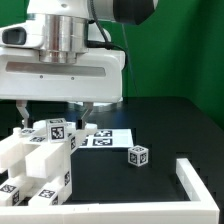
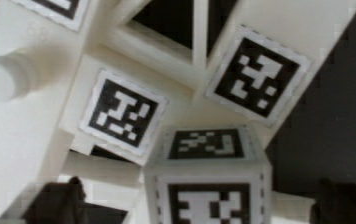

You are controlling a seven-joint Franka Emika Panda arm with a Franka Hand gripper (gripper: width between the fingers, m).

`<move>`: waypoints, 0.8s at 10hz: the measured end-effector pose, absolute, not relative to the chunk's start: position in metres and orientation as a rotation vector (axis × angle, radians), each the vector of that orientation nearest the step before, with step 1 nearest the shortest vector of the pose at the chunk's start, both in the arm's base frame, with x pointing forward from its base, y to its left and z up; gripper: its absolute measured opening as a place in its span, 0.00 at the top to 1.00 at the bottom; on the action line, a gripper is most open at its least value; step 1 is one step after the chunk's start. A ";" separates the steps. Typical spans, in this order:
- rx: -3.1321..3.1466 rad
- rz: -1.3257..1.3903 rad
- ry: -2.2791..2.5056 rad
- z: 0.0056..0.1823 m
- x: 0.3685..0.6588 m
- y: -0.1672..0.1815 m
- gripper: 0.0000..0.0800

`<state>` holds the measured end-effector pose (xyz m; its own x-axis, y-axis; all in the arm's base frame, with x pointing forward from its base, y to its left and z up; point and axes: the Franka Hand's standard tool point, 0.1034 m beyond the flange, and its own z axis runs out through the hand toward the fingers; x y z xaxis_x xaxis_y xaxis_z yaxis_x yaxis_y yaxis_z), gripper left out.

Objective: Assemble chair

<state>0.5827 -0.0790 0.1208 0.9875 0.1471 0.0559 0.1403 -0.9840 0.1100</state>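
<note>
The chair parts (image 1: 40,160) are chunky white blocks with black-and-white tags, stacked at the exterior view's lower left. My gripper (image 1: 55,112) hangs right above them with its fingers spread on either side of the top tagged block (image 1: 56,129). In the wrist view the gripper (image 2: 201,205) is open. Its dark fingers (image 2: 65,203) stand a little apart from the tagged block (image 2: 207,190) between them. Behind that block are more tagged white chair pieces (image 2: 122,110). A small loose white tagged cube (image 1: 138,154) lies on the black table to the right.
The marker board (image 1: 108,138) lies flat on the table behind the chair parts. A low white L-shaped corner rail (image 1: 198,182) runs along the exterior view's lower right. A green wall is at the back.
</note>
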 end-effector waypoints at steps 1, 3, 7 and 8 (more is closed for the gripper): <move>3.026 0.097 0.217 0.121 0.583 -0.079 0.44; 3.026 0.097 0.214 0.121 0.583 -0.080 0.65; 3.038 0.114 -0.156 0.120 0.583 -0.080 0.65; 3.022 0.121 -0.396 0.120 0.582 -0.080 0.65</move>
